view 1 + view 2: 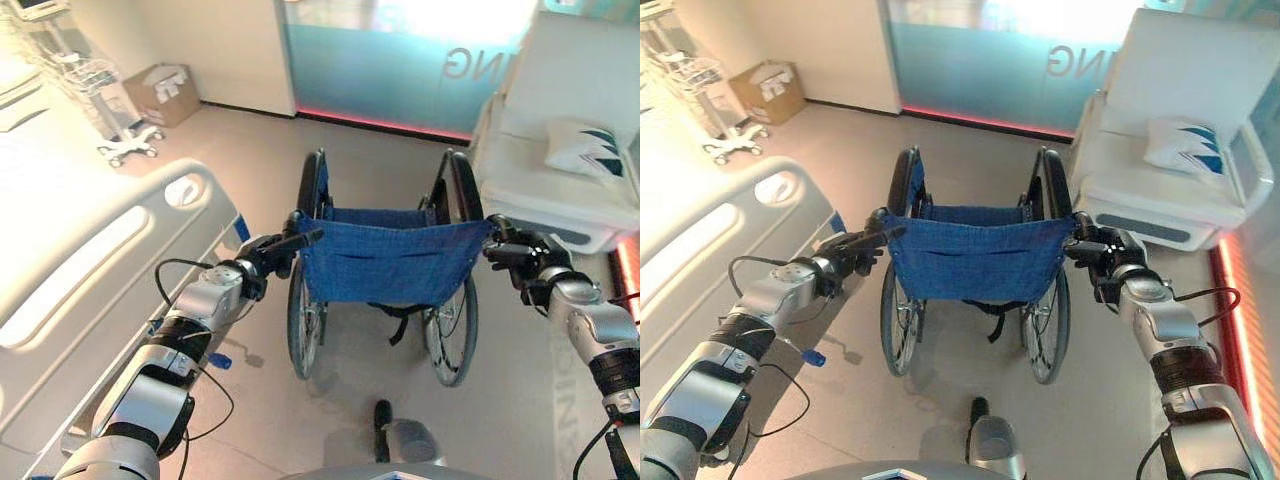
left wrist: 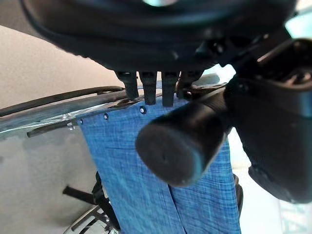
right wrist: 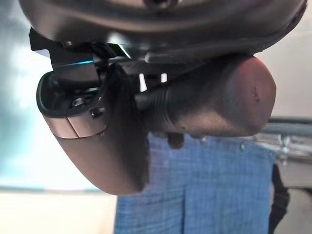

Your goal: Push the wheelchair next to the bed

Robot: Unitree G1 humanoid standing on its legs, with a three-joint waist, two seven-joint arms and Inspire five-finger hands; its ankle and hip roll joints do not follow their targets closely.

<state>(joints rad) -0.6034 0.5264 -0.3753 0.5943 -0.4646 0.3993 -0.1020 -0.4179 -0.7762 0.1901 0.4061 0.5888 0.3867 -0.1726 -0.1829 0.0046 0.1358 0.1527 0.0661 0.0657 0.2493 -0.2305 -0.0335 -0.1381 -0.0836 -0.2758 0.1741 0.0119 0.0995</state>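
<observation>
The wheelchair (image 1: 388,265) stands at centre, the bed (image 1: 70,260) at its 9 o'clock. The right hand (image 1: 515,255) curls around a push handle; the left hand is open at the other.

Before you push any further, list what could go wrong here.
1. The wheelchair stands close beside the bed; veering left could catch its left wheel on the bed's end rail.
2. The white armchair stands close on the right; drifting that way could clip it.
3. The right hand curls round a push handle, but the left hand is open at the other; uneven pushing could swing the chair off line.
</observation>
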